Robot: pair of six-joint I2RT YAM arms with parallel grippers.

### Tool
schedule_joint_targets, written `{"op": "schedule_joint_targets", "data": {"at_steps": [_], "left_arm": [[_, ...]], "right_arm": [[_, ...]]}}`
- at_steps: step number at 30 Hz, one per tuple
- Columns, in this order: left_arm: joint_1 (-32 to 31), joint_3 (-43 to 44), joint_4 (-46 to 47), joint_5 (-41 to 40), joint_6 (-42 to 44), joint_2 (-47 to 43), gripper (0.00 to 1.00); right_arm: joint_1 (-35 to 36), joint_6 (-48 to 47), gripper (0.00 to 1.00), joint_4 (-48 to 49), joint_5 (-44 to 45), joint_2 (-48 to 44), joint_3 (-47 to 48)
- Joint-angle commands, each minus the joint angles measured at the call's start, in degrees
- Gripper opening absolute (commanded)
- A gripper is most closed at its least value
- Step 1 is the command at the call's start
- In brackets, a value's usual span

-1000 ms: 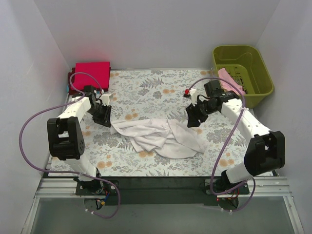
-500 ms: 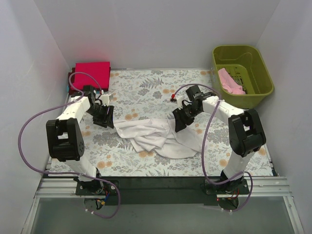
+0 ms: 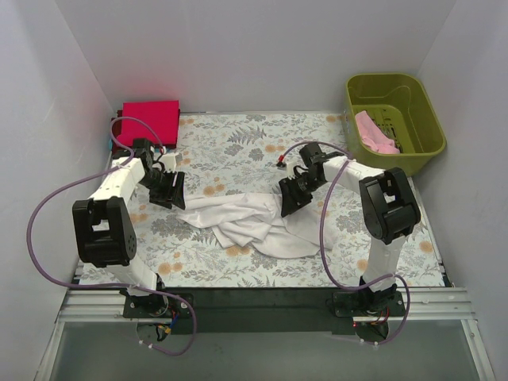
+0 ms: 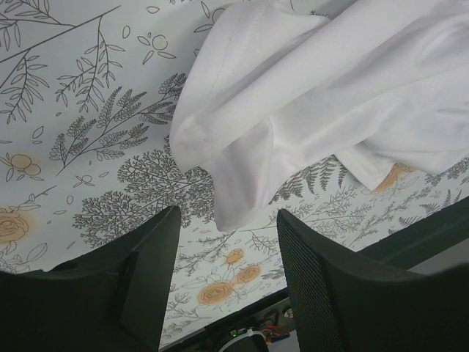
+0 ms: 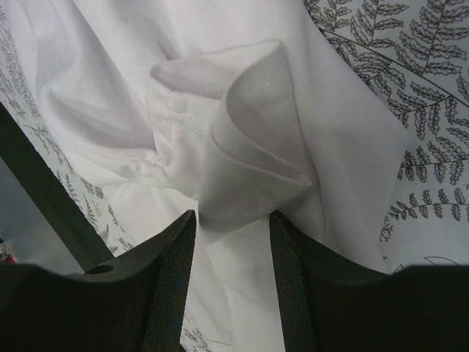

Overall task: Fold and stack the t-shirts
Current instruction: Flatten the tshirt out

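The white shirt (image 3: pixel 254 222) lies between both grippers. Left gripper (image 4: pixel 226 220): jaws spread, empty, hem at tips. Right gripper (image 5: pixel 232 216): likewise, at a fold.

white t-shirt (image 3: pixel 255 225) heaped centrally, basket (image 3: pixel 383 77) blocking far-right corner

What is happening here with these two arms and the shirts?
Both arms are working on the white t-shirt, which lies crumpled in the middle of the table. The left gripper is open at the shirt's left edge, and the right gripper is open at a raised fold on its right side. Neither has closed on the cloth. The red t-shirt lies flat, apparently folded, at the far left corner. The pink t-shirt is in the green basket.
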Motion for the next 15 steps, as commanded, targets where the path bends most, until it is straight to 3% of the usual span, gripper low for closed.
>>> {"op": "schedule_joint_targets", "data": {"at_steps": [1,10,13,15], "left_arm": [[0.32,2.49,-1.24,1.05,-0.52,-4.03,0.54],[0.58,0.91,-1.41,1.67,-0.35,-4.92,0.54],[0.93,0.99,-3.25,5.61,0.97,-3.86,0.54],[0.93,1.17,-4.75,8.68,2.54,-3.86,0.54]], "right_arm": [[-1.22,2.16,0.51,1.12,-2.12,0.45,2.56],[-1.75,3.57,0.47,2.79,-9.07,0.54,5.72],[-1.75,3.39,0.29,3.06,-9.07,1.42,6.17],[-2.01,3.04,0.09,3.06,-8.81,1.77,6.25]]}}
